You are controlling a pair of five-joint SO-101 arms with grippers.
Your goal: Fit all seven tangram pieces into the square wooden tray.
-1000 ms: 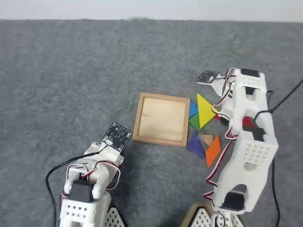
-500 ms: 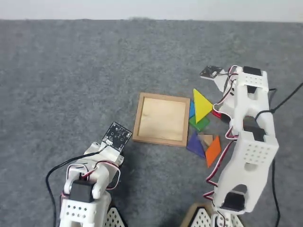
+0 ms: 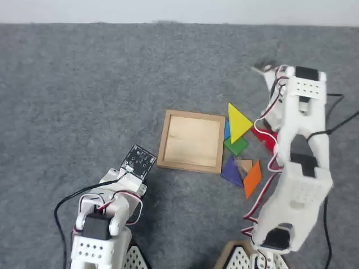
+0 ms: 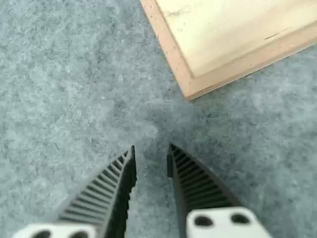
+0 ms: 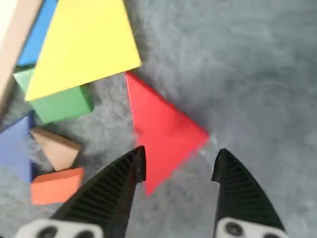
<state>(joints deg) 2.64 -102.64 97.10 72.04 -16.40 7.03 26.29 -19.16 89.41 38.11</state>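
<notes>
The square wooden tray [image 3: 190, 166] lies mid-table with nothing in it. The pieces are bunched along its right side: a yellow triangle [image 3: 238, 122] lying over a blue piece [image 3: 227, 130] and a green one [image 3: 236, 146], then purple [image 3: 230, 170], tan [image 3: 244, 165], orange [image 3: 252, 178] and red [image 3: 263, 136]. My right gripper [image 5: 181, 151] hangs open above the red triangle [image 5: 161, 129], one finger on each side and clear of it. My left gripper [image 4: 151, 148] sits low over the carpet near a tray corner [image 4: 173, 54], its fingers a little apart and holding nothing.
The right arm [image 3: 297, 151] stretches along the right side of the pieces. The left arm [image 3: 106, 218] rests at the front left. Grey carpet covers the table, with free room to the left of and behind the tray.
The yellow triangle has slid up slightly over the blue and green pieces. The right wrist has pulled back and away, and the red triangle now shows.
</notes>
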